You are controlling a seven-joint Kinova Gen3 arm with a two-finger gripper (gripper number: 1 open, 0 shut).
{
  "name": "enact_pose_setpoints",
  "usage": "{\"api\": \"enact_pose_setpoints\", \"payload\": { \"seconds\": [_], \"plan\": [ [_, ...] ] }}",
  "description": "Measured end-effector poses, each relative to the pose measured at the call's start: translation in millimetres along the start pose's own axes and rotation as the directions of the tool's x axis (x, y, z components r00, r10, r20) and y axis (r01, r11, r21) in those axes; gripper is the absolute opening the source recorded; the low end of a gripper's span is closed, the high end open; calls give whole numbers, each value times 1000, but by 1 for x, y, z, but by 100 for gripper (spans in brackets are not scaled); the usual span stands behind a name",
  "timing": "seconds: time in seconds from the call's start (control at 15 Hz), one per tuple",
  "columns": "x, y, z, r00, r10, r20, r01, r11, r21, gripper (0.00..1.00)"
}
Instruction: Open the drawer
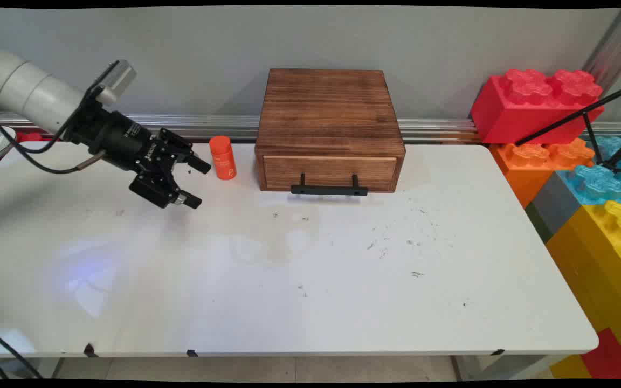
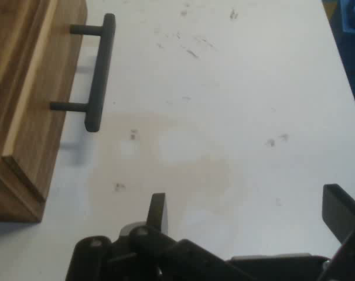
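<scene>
Two fingers spread wide, nothing between them: that's the gripper [image 1: 196,183], hanging low over the counter [image 1: 289,280] at its left side, tilted and pointing toward the right. It carries nothing and touches nothing. Closest to it is the orange bottle [image 1: 222,157], standing upright just beyond the upper fingertip, near but apart from it. Right of the bottle sits the wooden box [image 1: 329,129], its single drawer [image 1: 329,171] shut flush, the black handle [image 1: 329,189] jutting out over the counter.

From the hand view, the box [image 2: 25,117] fills the left side and the handle [image 2: 100,73] stands clear of the drawer front on its two posts. Both fingers [image 2: 157,212] rise from the bottom edge with a broad gap of bare counter [image 2: 224,117] between them. The bottle doesn't show here at all; the gripper looks past it, across the scuffed white top.

As for a step in hand, my read is that none has begun: the gripper is free, open and in the air, with the bottle and the handle both within easy reach. Any grasp on either would call for turning and lining up the open jaws first, since they currently face empty counter.

Writing: there's white lettering on the gripper's black body, too small to read. The bottle bears a small white mark on its label, also illegible. Off the counter's right end, big toy bricks [image 1: 542,102] are stacked, red on top.
</scene>
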Motion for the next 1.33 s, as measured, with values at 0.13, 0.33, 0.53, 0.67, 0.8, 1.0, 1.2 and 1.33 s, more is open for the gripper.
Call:
{"api": "enact_pose_setpoints", "payload": {
  "seconds": [0.13, 0.33, 0.53, 0.67, 0.8, 1.0, 1.2, 1.33],
  "plan": [
    [8, -2, 5, 1000, -6, -7, 6, 1000, 9, 100],
    [24, -5, 15, 1000, -13, -22, 14, 1000, 25, 100],
    [43, -11, 27, 999, -20, -36, 21, 999, 44, 100],
    [56, -15, 38, 999, -23, -42, 25, 998, 59, 100],
    [67, -18, 49, 999, -25, -40, 27, 997, 71, 100],
    [77, -23, 66, 999, -21, -25, 23, 996, 86, 100],
    [84, -26, 83, 1000, -15, -3, 16, 995, 97, 100],
    [90, -29, 102, 1000, -5, 23, 2, 995, 105, 100]
  ]
}}
